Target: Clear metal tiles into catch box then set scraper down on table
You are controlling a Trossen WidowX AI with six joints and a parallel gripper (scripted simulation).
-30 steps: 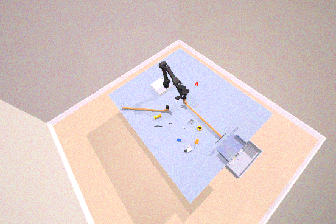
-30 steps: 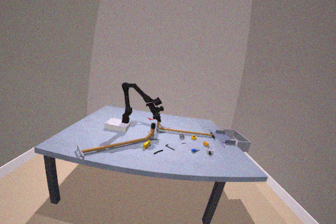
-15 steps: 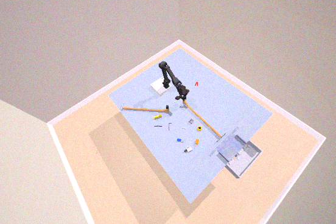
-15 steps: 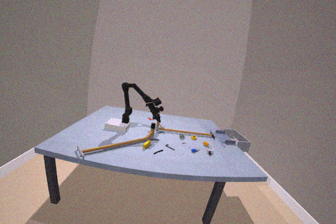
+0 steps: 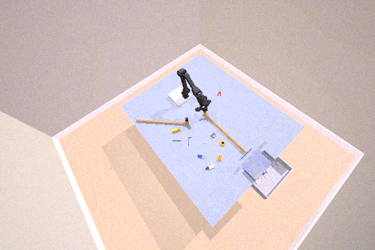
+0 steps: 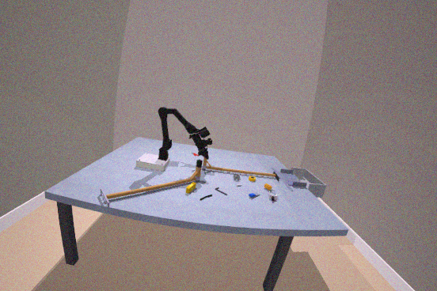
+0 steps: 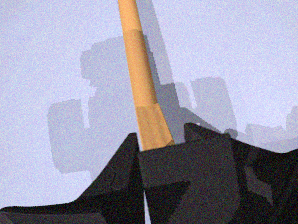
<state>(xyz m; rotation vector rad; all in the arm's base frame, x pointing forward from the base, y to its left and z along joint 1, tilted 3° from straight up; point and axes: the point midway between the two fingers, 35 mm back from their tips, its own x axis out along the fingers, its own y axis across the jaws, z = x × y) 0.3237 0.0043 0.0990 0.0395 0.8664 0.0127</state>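
My gripper (image 5: 205,111) (image 6: 205,157) (image 7: 161,135) is shut on the wooden handle end of the long scraper (image 5: 226,133) (image 6: 241,171) (image 7: 140,70). The handle slants away to a dark blade (image 5: 245,154) (image 6: 276,176) at the near edge of the steel bench plate (image 5: 256,164). The grey catch box (image 5: 279,184) (image 6: 317,189) is at the plate's far end, past the table edge. Several small pieces lie in it. I cannot tell whether any tile is on the plate; the wrist view shows only handle, table and shadows.
A second wooden-handled tool (image 5: 159,121) (image 6: 150,188) lies left of the gripper. A yellow block (image 5: 176,130) (image 6: 191,187), a blue piece (image 5: 200,156) (image 6: 252,195), an orange piece (image 5: 220,157) (image 6: 267,187) and other small items lie on the table. A red piece (image 5: 219,94) lies behind the gripper.
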